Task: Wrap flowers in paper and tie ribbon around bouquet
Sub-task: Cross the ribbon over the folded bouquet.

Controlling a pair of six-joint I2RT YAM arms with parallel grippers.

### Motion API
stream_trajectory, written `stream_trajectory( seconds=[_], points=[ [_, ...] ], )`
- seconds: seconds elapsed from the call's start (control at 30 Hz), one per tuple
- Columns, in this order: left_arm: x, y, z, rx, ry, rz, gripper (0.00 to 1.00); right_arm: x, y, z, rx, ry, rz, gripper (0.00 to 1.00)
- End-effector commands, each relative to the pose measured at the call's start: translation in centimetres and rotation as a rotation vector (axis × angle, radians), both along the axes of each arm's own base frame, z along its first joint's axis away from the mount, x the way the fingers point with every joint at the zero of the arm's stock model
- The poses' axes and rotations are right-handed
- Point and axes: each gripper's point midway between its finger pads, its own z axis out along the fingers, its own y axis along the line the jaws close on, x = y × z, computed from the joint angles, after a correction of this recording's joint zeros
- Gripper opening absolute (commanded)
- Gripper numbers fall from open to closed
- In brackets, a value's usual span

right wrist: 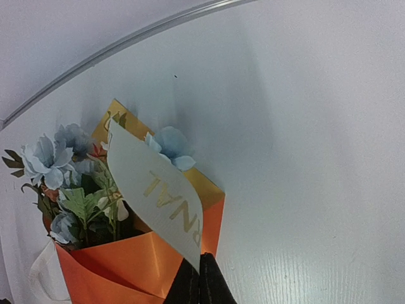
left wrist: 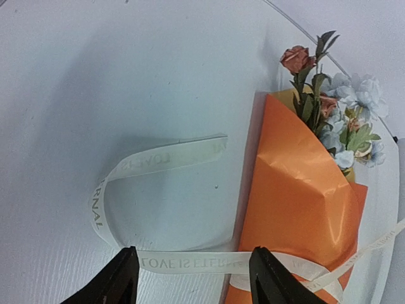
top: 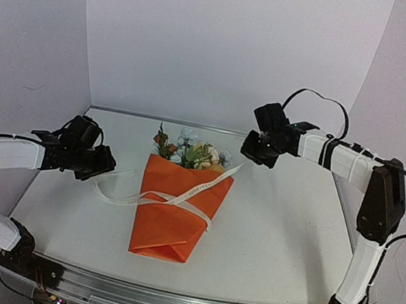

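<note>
Left gripper (top: 90,157) at the table's (top: 275,235) left edge: fingers parted, holding nothing. One ribbon (top: 179,199) loops on the table beneath them and crosses the one bouquet (top: 172,217), which lies mid-table, heads toward the back wall, bare surface either side. Right gripper (top: 259,148) raised, fingers closed, pinching the ribbon's end.

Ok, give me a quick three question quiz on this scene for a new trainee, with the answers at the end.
1. True or false: the right gripper is shut on one end of the ribbon.
2. The paper around the flowers is outwardly: A orange, B blue, C green?
3. Fill in: the jaws of the left gripper stand ____.
Key: 1 true; 2 A; 3 open.
</note>
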Motion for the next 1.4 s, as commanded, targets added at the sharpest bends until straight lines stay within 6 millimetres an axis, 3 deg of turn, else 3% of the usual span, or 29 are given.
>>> stream_trajectory(
  seconds=[0.0,0.1,0.23,0.37,0.57,0.67,0.87,1.1,1.37],
  points=[
    [1.1,-1.4,3.7,0.047,-0.089,-0.147,0.65,0.9,0.2,0.6,0.003,-0.016,-0.01,0.14],
    [1.4,-5.7,5.2,-0.036,-0.147,-0.378,0.63,0.5,0.5,1.0,0.008,-0.014,0.022,0.31],
    [1.1,-11.2,6.5,-0.072,-0.194,-0.66,0.57,-1.3,0.7,2.2,0.006,-0.022,0.1,0.61],
    [-0.1,-15.8,6.8,-0.059,-0.219,-0.887,0.59,-4.2,1.6,2.7,0.006,-0.024,0.22,0.72],
    [-1.8,-20.7,5.6,-0.099,-0.197,-1.107,0.63,-9.1,3.7,1.2,0.005,0.004,0.38,0.71],
    [-1.6,-22.2,4.7,-0.084,-0.18,-1.142,0.63,-11.4,4.4,0.2,0.038,0.013,0.434,0.62],
    [-0.9,-24.0,3.5,-0.115,-0.15,-1.156,0.6,-15.1,7.8,-1.8,0.051,0.013,0.603,0.61],
    [-1.3,-26.1,1.5,-0.095,-0.103,-1.182,0.6,-16.7,10.5,-5.3,0.0,0.052,0.683,0.6],
    [-0.4,-27.6,-0.6,-0.069,-0.054,-1.164,0.52,-16.9,12.1,-7.4,-0.034,0.062,0.697,0.58]
  ],
)
